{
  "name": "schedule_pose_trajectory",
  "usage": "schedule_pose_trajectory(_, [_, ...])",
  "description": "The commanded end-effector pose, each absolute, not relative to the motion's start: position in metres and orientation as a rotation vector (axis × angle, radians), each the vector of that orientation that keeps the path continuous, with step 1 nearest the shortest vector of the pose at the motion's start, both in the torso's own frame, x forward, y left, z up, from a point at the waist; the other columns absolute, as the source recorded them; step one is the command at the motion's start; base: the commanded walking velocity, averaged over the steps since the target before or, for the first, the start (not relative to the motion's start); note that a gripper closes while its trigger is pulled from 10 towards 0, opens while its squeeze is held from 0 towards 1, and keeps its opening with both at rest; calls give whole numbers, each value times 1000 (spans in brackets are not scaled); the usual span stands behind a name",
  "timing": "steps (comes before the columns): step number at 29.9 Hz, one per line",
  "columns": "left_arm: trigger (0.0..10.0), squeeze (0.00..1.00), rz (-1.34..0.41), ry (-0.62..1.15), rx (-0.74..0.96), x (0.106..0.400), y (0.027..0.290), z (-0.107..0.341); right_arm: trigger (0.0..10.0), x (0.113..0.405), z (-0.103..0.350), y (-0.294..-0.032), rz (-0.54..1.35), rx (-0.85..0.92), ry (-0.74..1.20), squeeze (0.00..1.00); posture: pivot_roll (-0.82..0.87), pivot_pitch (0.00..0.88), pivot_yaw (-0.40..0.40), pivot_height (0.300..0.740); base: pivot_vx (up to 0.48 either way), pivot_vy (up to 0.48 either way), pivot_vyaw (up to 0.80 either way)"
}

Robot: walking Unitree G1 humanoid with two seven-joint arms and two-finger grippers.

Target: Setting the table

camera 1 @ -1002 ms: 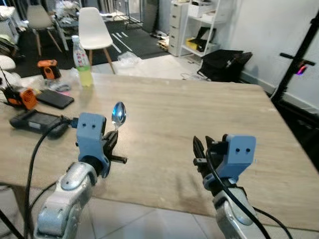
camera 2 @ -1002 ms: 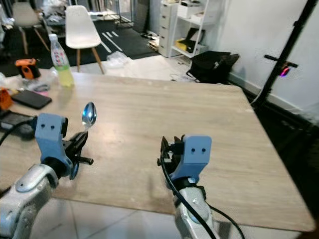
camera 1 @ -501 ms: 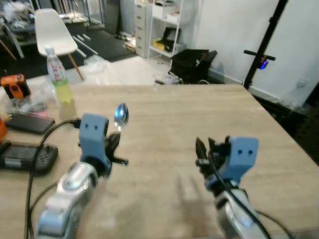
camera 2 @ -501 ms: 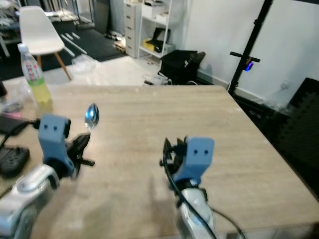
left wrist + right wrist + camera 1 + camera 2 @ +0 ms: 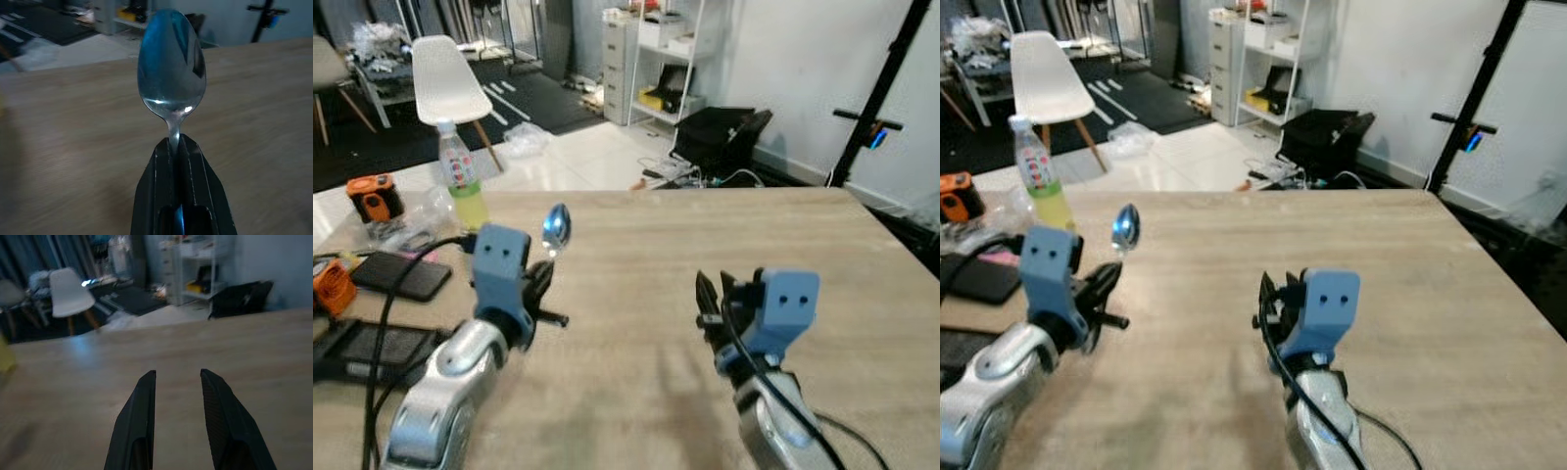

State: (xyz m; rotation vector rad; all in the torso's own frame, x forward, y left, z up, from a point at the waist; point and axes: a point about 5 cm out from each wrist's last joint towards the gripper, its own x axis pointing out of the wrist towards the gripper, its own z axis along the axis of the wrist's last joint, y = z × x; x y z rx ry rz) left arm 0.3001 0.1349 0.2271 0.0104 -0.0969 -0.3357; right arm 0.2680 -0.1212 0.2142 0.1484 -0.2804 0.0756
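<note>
Compared with the frame one second earlier, the whole scene has shifted: the camera has turned, so the bottle and the clutter at the worktop's far left edge sit differently in view, and both arms have shifted and turned a little over the wooden worktop point(image 5: 636, 245).

Left claw point(image 5: 540, 277): clenched on the handle of a metal spoon point(image 5: 555, 227), as before. The spoon stands upright, bowl uppermost, above the worktop and not touching it. In the left wrist view the handle is pinched between the two black fingers point(image 5: 159, 191), and the bowl point(image 5: 171, 63) rises just beyond their tips.

Right claw point(image 5: 708, 300): released and holding nothing, still raised over the near part of the worktop, well apart from the left claw. In the right wrist view its fingers point(image 5: 139, 421) stand apart with bare wood between them.

Surroundings: beyond and to the outer side of the left claw stand a plastic bottle point(image 5: 462, 178) of yellow-green liquid, an orange-and-black device point(image 5: 371, 197), a dark phone point(image 5: 403, 277) and a flat black device point(image 5: 367, 345); a black cable point(image 5: 396, 284) runs past the left arm. Nothing lies on the worktop between the two claws or directly ahead of them. Past the far edge of the worktop are a white chair point(image 5: 445, 83), a white shelf unit point(image 5: 656, 49), a black bag point(image 5: 720, 142) on the floor and a black stand point(image 5: 881, 98).
</note>
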Motion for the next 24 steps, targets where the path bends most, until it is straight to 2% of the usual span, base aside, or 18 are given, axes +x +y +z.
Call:
schedule_pose_trajectory(1, [10000, 0, -335, -68, 22, 300, 137, 224, 10000, 266, 211, -119, 79, 164, -269, 0, 73, 72, 28, 740, 0, 0, 0])
schedule_pose_trajectory(6, [10000, 0, -376, 19, -24, 297, 131, 219, 10000, 266, 212, -119, 81, 161, -271, 0, 74, 72, 28, 740, 0, 0, 0])
schedule_pose_trajectory(7, [10000, 0, -339, 144, -16, 296, 134, 210, 10000, 266, 212, -119, 81, 159, -272, 0, 75, 78, 30, 740, 0, 0, 0])
schedule_pose_trajectory(8, [10000, 0, -317, 190, -51, 295, 136, 207, 10000, 266, 212, -119, 80, 159, -271, 0, 75, 78, 30, 740, 0, 0, 0])
schedule_pose_trajectory(10, [10000, 0, -274, 255, -117, 295, 138, 203, 10000, 266, 212, -119, 79, 158, -271, 0, 79, 85, 28, 740, 0, 0, 0])
schedule_pose_trajectory(14, [10000, 0, -206, 297, -132, 298, 142, 197, 10000, 266, 212, -119, 83, 158, -271, 0, 79, 86, 28, 740, 0, 0, 0])
schedule_pose_trajectory(17, [10000, 0, -154, 303, -85, 305, 148, 192, 10000, 266, 213, -118, 90, 157, -275, 0, 80, 90, 23, 740, 0, 0, 0])
schedule_pose_trajectory(21, [10000, 0, -133, 322, 61, 313, 154, 188, 10000, 267, 216, -117, 100, 153, -284, 0, 86, 102, 19, 740, 0, 0, 0])
schedule_pose_trajectory(24, [10000, 0, -146, 351, 69, 319, 149, 185, 10000, 268, 218, -116, 119, 146, -289, 0, 86, 118, 16, 740, 0, 0, 0])
